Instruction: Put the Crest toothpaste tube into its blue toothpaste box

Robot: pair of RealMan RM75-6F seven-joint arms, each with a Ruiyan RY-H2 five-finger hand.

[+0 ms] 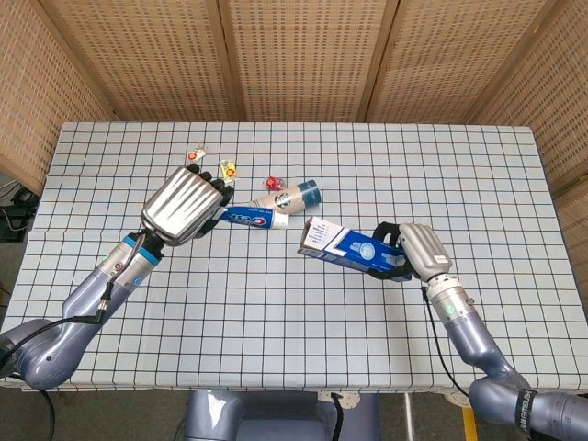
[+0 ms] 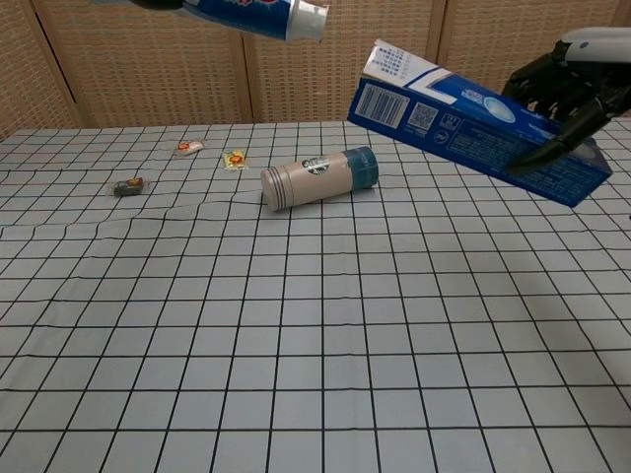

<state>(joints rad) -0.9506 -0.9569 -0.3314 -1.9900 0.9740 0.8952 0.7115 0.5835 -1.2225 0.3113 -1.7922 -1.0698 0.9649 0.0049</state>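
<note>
Above mid-table, the left hand (image 1: 186,204) holds the tube (image 1: 250,218), cap toward the box (image 1: 344,249), which the right hand (image 1: 415,253) grips, flap open, nothing visibly inside; a tumbler (image 1: 287,197) lies behind.

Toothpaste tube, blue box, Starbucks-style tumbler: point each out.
Toothpaste tube (image 1: 246,218), head view, middle of its blue body.
Blue box (image 2: 463,134), chest view, long printed side.
Tumbler (image 2: 317,177), chest view, cream barrel.
</note>
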